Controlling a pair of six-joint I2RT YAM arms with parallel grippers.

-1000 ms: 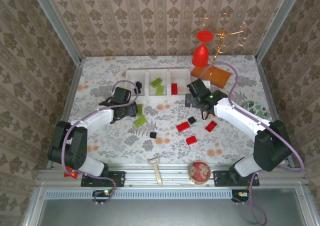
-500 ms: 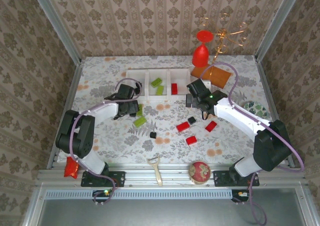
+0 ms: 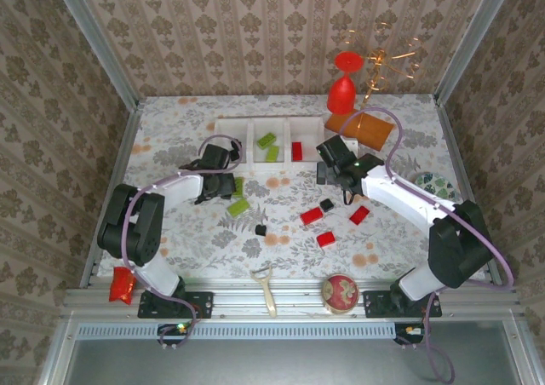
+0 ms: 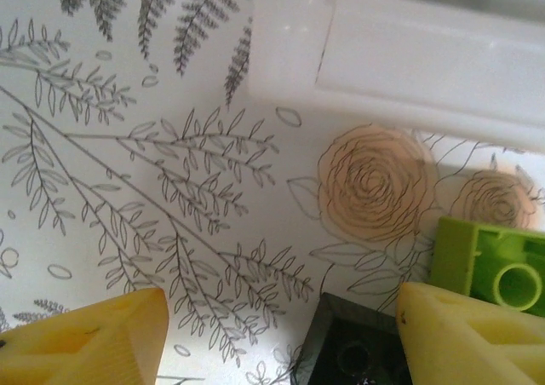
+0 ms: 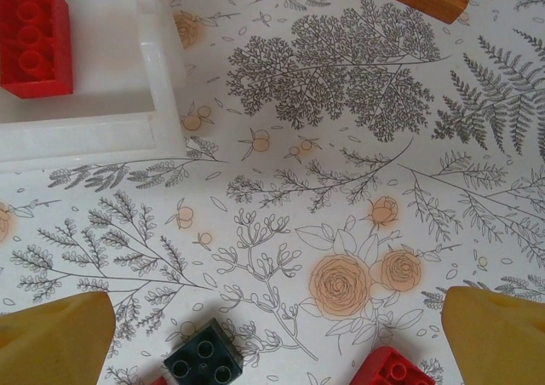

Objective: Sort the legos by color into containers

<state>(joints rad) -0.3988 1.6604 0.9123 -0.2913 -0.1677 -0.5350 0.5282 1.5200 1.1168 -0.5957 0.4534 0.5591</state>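
**Left arm lowers beside the bins; right arm barely shifts**
The left gripper has come down a little, still just beside the containers' near left corner. Its elbow has swung in and risen behind it. A red packet, well away from the containers, is now more uncovered. The right gripper has edged slightly nearer the containers' right end.

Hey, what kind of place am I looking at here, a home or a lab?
Probably a robot test booth dressed up as a home. The left arm and right arm are bolted to a metal rail, wallpapered panels box in a floral table, and legos and bins are laid out for sorting.
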